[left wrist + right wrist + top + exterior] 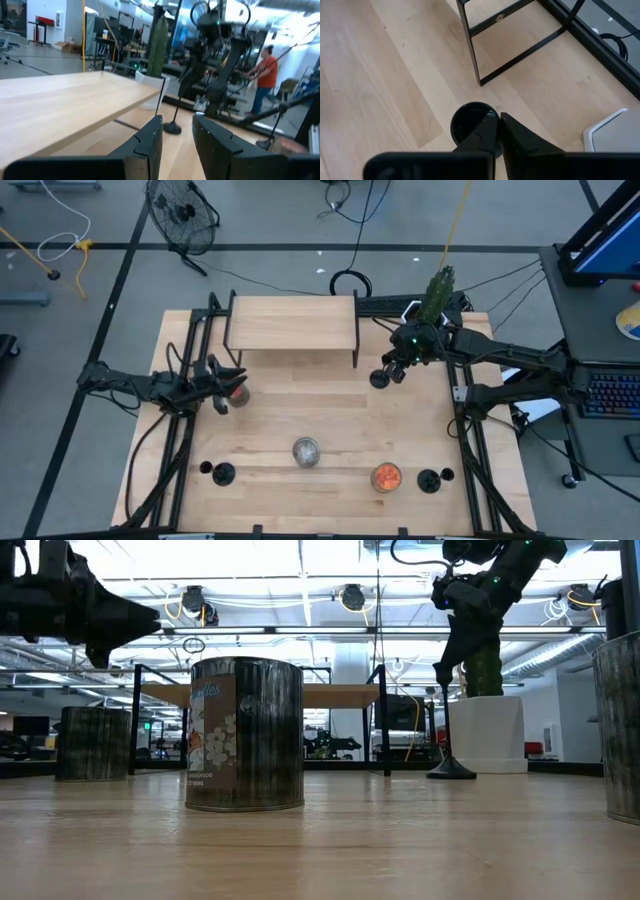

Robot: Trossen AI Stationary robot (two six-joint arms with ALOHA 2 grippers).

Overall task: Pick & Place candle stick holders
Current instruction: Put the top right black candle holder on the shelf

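One black candle stick holder stands near the right front leg of the wooden shelf. My right gripper is above it, shut on its top. Two more holders stand near the front edge, one at the left and one at the right. At the table's left side my left gripper is level and open, nothing between its fingers. An orange-filled jar stands just beside it. My right gripper pinches the holder's upper end between its two shut fingers, coming from above and slanting down. The fingers hide the exact spot. The thin stem runs upright below them, and the round base sits on the table.
A silver can stands at the middle front, and a second orange-filled jar stands to its right. The shelf's black legs are close to the right gripper. Bare wood lies in the table's middle.
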